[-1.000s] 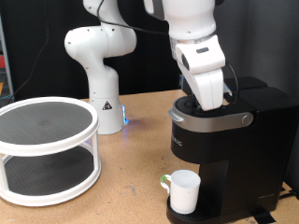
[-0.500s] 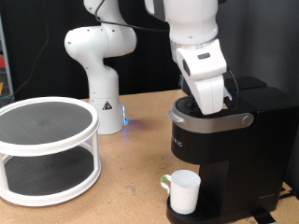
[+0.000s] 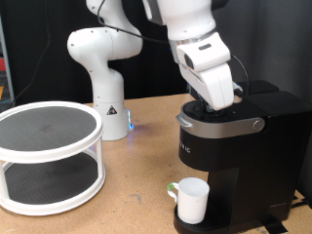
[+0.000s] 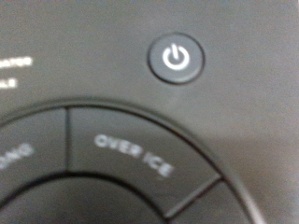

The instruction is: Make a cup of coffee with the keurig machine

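Note:
The keurig machine (image 3: pixel 239 161) is a large black box at the exterior view's right. A white cup (image 3: pixel 192 199) stands on its drip tray under the spout. My arm's white hand (image 3: pixel 210 73) reaches down onto the machine's round, silver-trimmed top; the fingers are hidden behind the hand. The wrist view is filled by the machine's black control panel, very close, with the round power button (image 4: pixel 176 58) and a curved key marked "OVER ICE" (image 4: pixel 131 154). No fingertips show in it.
A white two-tier round rack (image 3: pixel 49 156) with dark shelves stands at the exterior view's left. My arm's white base (image 3: pixel 102 73) stands behind on the wooden table (image 3: pixel 136 185).
The hand has tilted and shifted slightly towards the exterior view's left over the machine's top. The cup and machine have not moved.

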### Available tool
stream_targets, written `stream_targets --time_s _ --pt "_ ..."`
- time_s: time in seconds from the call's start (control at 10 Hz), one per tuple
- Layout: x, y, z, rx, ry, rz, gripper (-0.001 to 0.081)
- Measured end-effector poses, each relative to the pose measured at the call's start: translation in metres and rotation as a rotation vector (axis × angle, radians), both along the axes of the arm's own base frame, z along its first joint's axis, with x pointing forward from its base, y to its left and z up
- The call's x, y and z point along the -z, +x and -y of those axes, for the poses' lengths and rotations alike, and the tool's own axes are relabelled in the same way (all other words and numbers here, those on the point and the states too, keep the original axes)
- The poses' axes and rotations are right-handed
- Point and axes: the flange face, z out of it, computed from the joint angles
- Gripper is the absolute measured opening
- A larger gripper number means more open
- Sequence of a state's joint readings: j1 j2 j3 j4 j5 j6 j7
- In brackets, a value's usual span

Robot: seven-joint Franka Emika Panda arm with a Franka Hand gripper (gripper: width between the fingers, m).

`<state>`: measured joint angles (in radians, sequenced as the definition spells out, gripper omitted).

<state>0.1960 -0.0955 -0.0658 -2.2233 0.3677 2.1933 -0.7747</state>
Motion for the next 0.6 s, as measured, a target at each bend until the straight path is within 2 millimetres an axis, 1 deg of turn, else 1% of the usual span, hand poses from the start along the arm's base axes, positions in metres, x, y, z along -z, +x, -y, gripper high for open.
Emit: stream_targets --time_s 0.2,0.6 --pt "-0.005 -0.017 0.005 -0.018 0.046 0.033 0.0001" --pt "-0.035 -0.043 0.014 -0.020 0.072 0.065 0.0001"
